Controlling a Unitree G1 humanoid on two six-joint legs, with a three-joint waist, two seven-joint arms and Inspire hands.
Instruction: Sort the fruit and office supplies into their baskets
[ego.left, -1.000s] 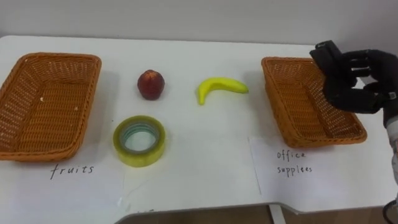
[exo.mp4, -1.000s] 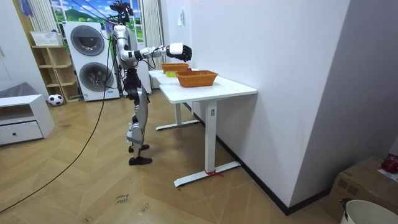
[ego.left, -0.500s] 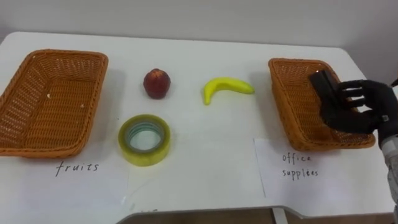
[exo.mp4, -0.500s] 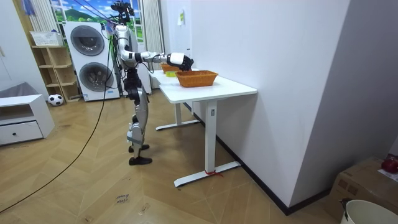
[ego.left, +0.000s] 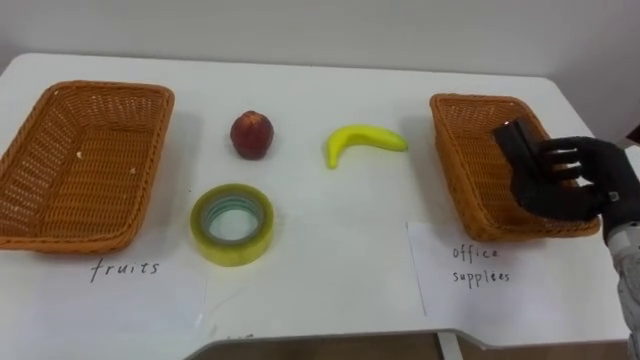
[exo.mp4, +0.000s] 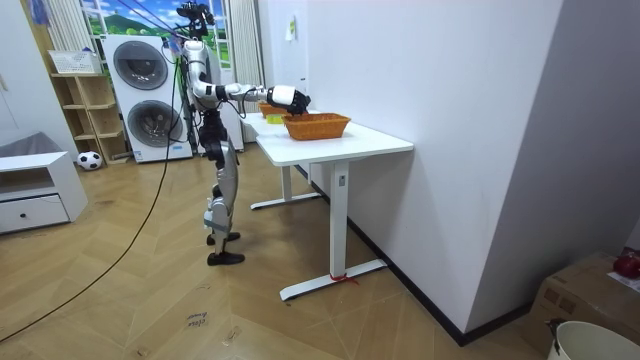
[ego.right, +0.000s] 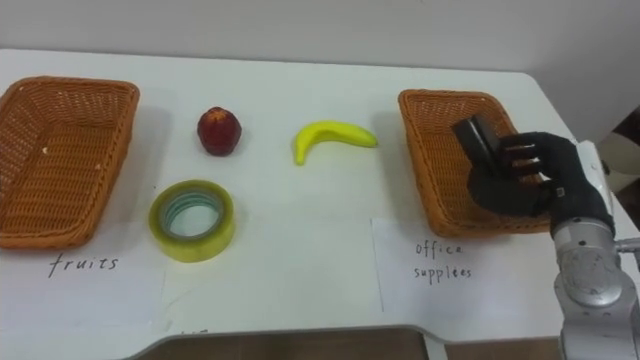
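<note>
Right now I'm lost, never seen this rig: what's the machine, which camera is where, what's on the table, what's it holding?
It is a two-legged humanoid robot with fingered hands. Two pictures come from the camera on its head, looking down at the white table. The third comes from a camera across the room and shows the robot standing at that table. On it lie a red fruit, a banana and a yellow tape roll, between the wicker fruits basket and office supplies basket. The right hand, over the office supplies basket, is curled round a black block.
</note>
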